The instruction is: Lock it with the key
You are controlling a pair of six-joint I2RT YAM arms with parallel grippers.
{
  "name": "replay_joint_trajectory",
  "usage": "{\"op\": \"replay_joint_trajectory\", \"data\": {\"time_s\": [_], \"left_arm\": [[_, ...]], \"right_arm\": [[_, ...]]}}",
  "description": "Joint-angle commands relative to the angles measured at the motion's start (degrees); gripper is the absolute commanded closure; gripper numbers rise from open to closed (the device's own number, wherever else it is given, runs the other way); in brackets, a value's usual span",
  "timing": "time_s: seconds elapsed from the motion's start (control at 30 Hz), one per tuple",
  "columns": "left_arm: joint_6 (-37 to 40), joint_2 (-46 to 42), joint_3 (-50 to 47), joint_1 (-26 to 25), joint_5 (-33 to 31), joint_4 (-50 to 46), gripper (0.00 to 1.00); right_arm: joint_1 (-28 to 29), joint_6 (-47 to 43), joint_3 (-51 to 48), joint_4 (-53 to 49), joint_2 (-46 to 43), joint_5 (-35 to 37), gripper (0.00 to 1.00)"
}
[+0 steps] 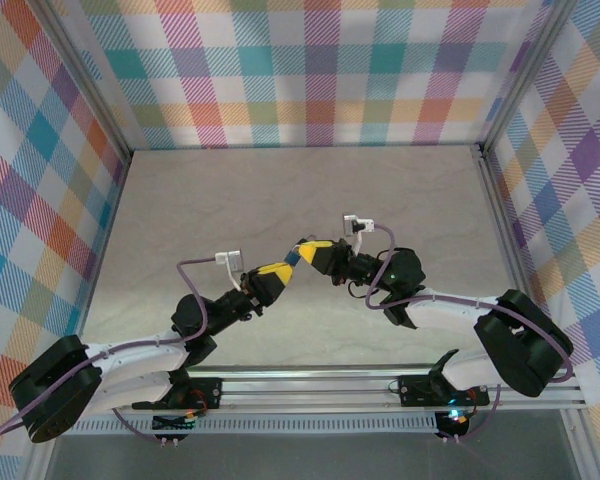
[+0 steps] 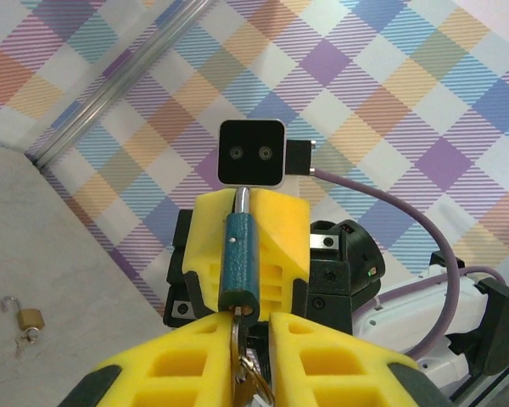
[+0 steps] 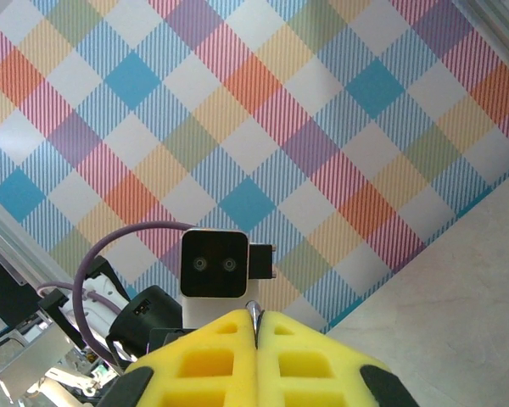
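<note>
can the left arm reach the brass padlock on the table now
Probably not yet: the way to the padlock looks free, but the left end effector is pinched on the key in the blue padlock the right end effector grips.

Right tool [image 3: 256, 320] clamped on the blue padlock's shackle, plaid wall [image 3: 237, 127], marbled table [image 3: 462, 288]

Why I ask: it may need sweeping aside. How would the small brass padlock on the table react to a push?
The small brass padlock probably slides easily: it lies flat on the smooth table. Its shackle looks open, so may swing.
</note>
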Motion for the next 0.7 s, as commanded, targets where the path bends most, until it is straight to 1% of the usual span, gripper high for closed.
{"op": "replay_joint_trajectory", "data": {"time_s": [0.0,0.17,0.3,0.43,0.67], "left_arm": [[1.5,-2.1,-0.7,-0.6,-1.8,3.2,0.84],[1.9,-2.8,-1.3,-0.6,-2.9,3.0,0.9],[1.8,-2.8,-1.3,-0.5,-3.0,3.1,1.0],[1.8,-2.9,-1.3,-0.5,-2.9,3.2,1.0],[1.9,-4.0,-2.3,-0.5,-3.2,3.2,1.0]], "right_arm": [[0.5,0.4,1.1,3.1,0.1,-1.8,1.0],[1.0,0.0,0.7,3.1,-0.1,-2.3,1.0],[1.3,-0.3,0.8,3.1,-0.1,-2.0,1.0],[1.4,-0.3,1.0,3.1,0.0,-0.9,1.0],[1.4,-1.6,1.0,3.0,-0.7,3.7,1.0]]}}
